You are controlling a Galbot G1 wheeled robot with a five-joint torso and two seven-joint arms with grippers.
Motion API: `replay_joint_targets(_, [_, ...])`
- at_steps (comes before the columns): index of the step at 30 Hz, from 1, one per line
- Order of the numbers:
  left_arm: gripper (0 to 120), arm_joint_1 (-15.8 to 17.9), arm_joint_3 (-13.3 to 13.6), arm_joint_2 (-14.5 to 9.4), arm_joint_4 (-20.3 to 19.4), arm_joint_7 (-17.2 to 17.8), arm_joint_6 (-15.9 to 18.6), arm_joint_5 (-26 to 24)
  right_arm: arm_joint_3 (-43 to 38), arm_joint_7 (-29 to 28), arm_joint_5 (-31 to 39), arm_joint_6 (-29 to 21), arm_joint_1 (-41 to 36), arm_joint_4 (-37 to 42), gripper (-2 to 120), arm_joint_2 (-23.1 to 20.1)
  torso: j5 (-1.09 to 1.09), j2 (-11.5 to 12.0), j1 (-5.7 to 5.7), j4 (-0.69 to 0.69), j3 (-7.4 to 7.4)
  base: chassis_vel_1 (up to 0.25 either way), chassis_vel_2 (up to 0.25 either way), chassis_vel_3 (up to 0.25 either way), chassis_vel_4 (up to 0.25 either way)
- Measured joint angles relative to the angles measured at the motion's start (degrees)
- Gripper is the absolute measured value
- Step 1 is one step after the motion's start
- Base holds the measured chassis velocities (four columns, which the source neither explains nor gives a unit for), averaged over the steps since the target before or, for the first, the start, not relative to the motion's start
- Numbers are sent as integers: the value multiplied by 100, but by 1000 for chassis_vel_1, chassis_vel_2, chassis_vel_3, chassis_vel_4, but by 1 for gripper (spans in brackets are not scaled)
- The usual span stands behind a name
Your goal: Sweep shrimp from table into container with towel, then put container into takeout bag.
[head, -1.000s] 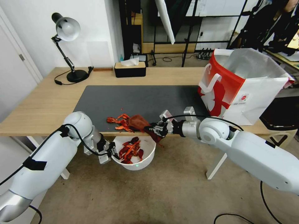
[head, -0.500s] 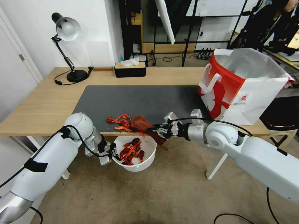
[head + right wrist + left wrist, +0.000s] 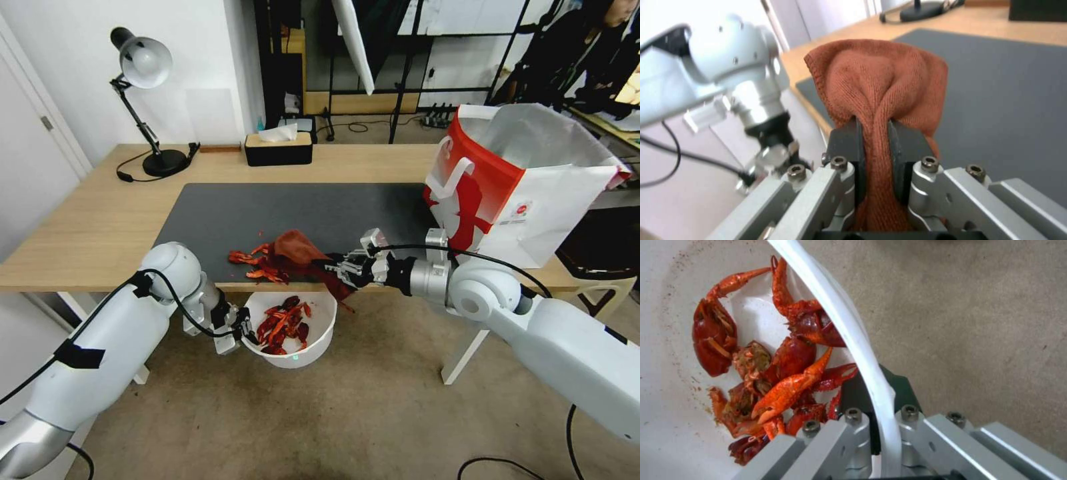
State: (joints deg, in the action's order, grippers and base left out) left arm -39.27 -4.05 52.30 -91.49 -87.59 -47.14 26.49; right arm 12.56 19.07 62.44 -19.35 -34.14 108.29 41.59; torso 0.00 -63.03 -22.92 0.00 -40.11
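A few red-orange shrimp [image 3: 250, 261] lie on the table [image 3: 93, 220] near its front edge, on the dark mat. The rust-brown towel [image 3: 298, 250] hangs bunched just right of them, pinched in my right gripper [image 3: 333, 265], which is shut on it; the right wrist view shows the towel [image 3: 880, 86] squeezed between the two fingers. Below the table edge my left gripper [image 3: 241, 328] is shut on the rim of the white container [image 3: 313, 337], which holds several shrimp [image 3: 280, 323]. The left wrist view shows the container rim [image 3: 849, 333] and the shrimp [image 3: 782, 373] inside. The takeout bag [image 3: 527, 187] stands open at the table's right.
A black desk lamp [image 3: 143, 100] stands at the table's back left and a black tissue box [image 3: 278, 148] at the back middle. The dark grey mat [image 3: 300, 213] covers the table's middle. Carpeted floor lies under the container.
My right gripper has risen and lifted the towel slightly off the mat. The left gripper and container stay nearly still below the edge. Shrimp on the table have not moved.
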Motion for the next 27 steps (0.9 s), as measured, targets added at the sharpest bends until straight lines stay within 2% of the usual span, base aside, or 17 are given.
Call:
replay_joint_targets(4, [0,-10,-21,-52,14,0,0,-43,-21,-47,171,391,157,-290,10,228,0,0,0,0,0,0,0,0,0])
replay_joint_targets(9, [0,-61,-96,-154,88,0,0,-110,150,-129,289,504,750,-952,10,612,-1,0,0,2,0,0,0,0,0])
replay_joint_targets(16, [0,-91,-127,-221,124,0,0,-137,569,9,468,512,1585,-1668,10,1021,-2,0,0,1,0,0,0,0,0])
replay_joint_targets(18, [0,-109,-150,-224,140,0,0,-142,945,188,501,457,2151,-2214,10,1344,-2,0,-1,2,0,0,0,0,0])
replay_joint_targets(23, [0,-141,-178,-213,141,0,0,-144,1307,326,506,341,2569,-2749,10,1654,2,0,-1,2,0,0,0,0,0])
replay_joint_targets(27, [0,-208,-250,-226,151,1,0,-186,1825,602,334,200,3154,-3605,10,2096,-1,0,-1,1,0,0,0,0,0])
